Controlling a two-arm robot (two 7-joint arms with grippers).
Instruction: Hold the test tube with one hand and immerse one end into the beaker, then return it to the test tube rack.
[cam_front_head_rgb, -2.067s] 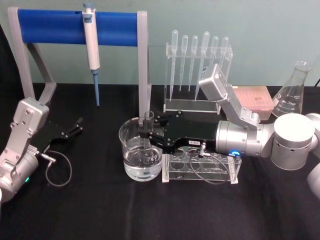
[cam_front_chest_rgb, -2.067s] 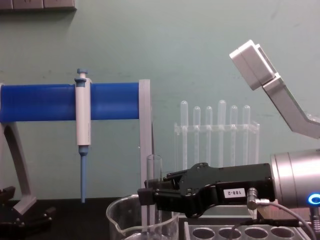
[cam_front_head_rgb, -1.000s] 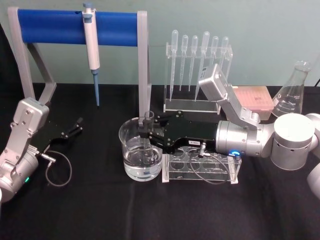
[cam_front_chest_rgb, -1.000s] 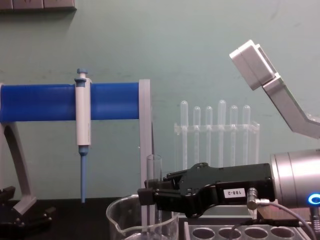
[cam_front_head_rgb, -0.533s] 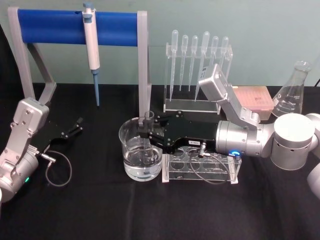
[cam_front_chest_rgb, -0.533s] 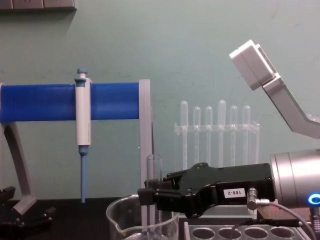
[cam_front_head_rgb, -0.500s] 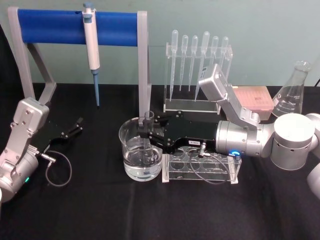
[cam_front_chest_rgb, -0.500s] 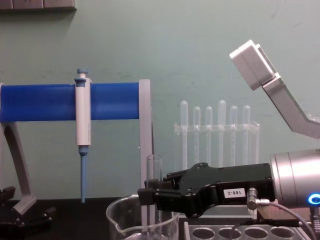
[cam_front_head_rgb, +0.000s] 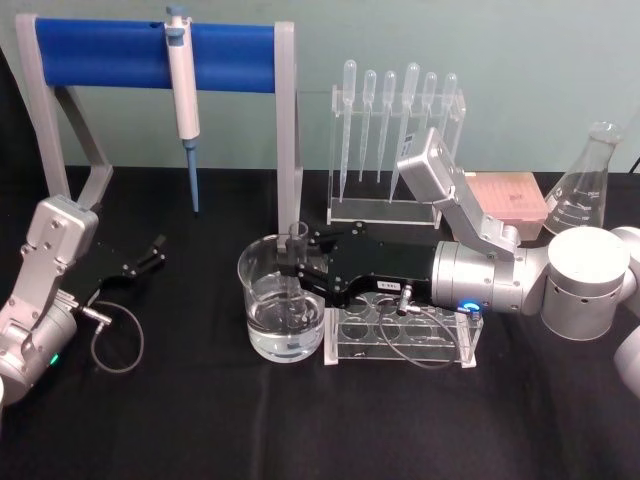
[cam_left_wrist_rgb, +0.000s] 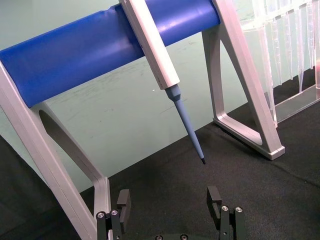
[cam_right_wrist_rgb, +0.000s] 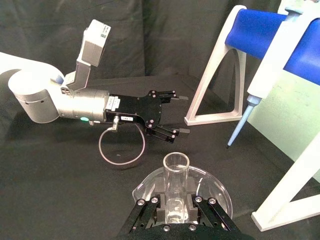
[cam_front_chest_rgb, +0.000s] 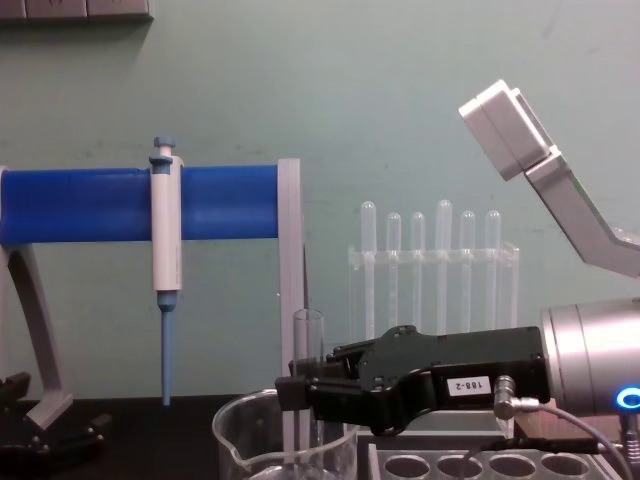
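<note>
Right end effector (cam_front_head_rgb: 294, 262) | pinching test tube (cam_front_head_rgb: 297, 236) (tip in beaker (cam_front_head_rgb: 256, 292)) | left end effector (cam_front_head_rgb: 150, 253) spread

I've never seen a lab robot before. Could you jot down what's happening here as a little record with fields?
Right gripper: shut on the test tube, holding it upright
Test tube: lower end dipped into the clear liquid in the beaker
Beaker: stands just left of the test tube rack
Left gripper: open, parked low at the far left
Stage: dipping; tube not yet in the rack
</note>
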